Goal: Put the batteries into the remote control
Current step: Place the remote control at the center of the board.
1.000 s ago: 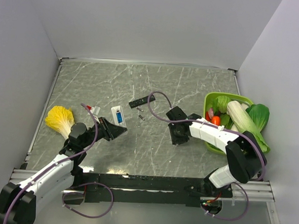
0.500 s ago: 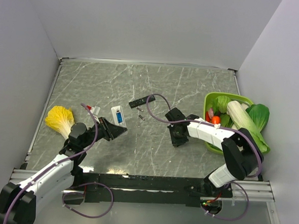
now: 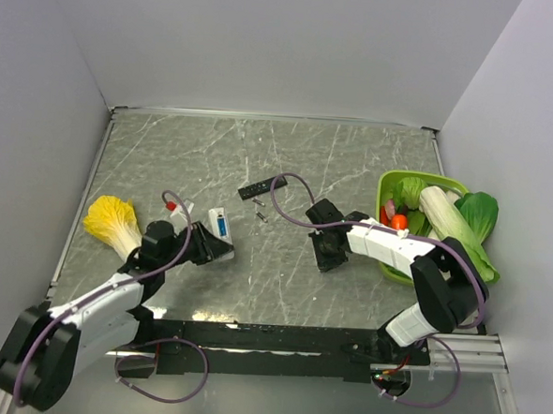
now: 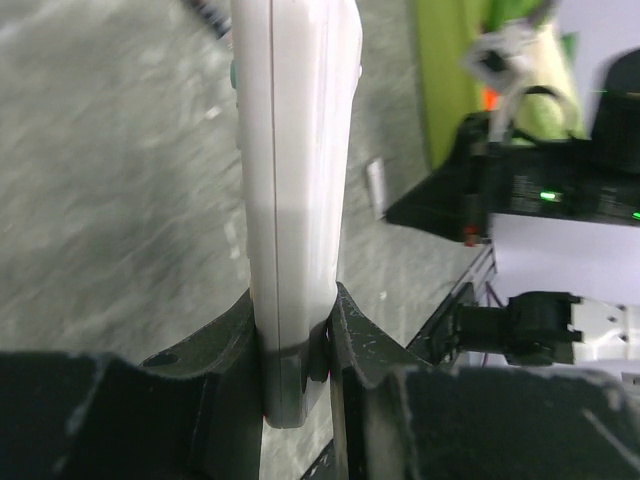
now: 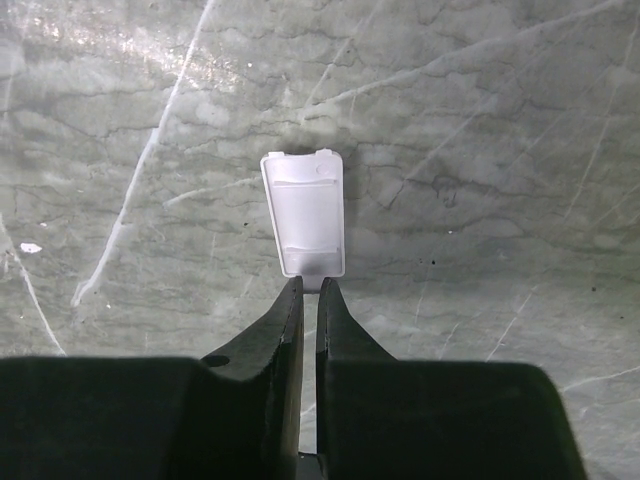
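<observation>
Left wrist: your left gripper (image 4: 295, 322) is clenched on the white remote control (image 4: 295, 150), held edge-on; your right gripper (image 5: 309, 290) pinches a small white cover (image 5: 305, 225) by its near edge

Left gripper (image 4: 295, 330) clamped on remote control (image 4: 295, 180), fingers (image 4: 225, 340) pressing both sides near its lower end. Remote edge-on, white, upright, running out of frame at top. Grey marbled tabletop (image 4: 110, 200) behind. Green basket (image 4: 445, 90) upper right. Black right arm (image 4: 540, 190) at right, green light lit.
</observation>
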